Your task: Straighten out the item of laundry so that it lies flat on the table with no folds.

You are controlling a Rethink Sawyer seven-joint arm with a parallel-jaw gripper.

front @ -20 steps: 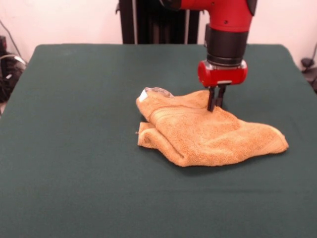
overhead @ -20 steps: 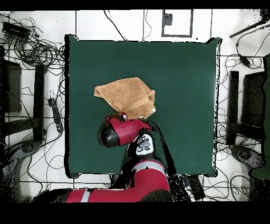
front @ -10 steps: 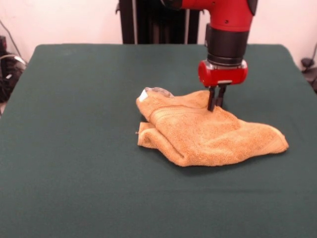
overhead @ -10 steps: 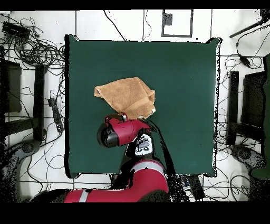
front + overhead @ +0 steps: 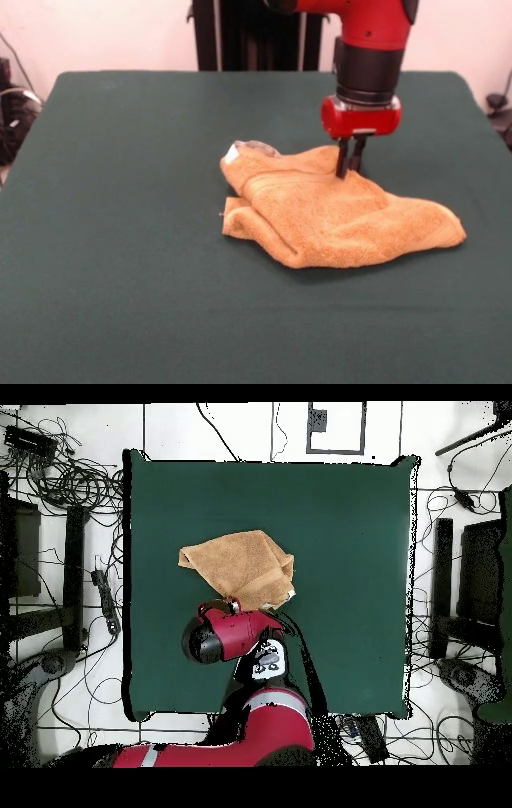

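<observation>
The orange-tan towel [image 5: 336, 212] lies crumpled and folded over itself near the middle of the dark green table [image 5: 120, 240]. A small white tag [image 5: 232, 154] shows at its left far corner. My gripper [image 5: 349, 171] stands upright at the towel's far edge, its two dark fingers [image 5: 342, 164] close together and pinched on a raised bit of that edge. In the overhead view the towel [image 5: 240, 566] lies left of the table's [image 5: 350, 534] centre, and the gripper [image 5: 235, 603] meets its lower edge under the red wrist.
Cables and equipment [image 5: 70, 479] lie on the floor round the table in the overhead view. The black pedestal [image 5: 256, 36] stands behind the table's far edge. The table's edges are far from the towel on all sides.
The wrist has shifted very slightly to the right in the front view. The towel's shape and place are the same, and the fingers stay pinched on its far edge.
</observation>
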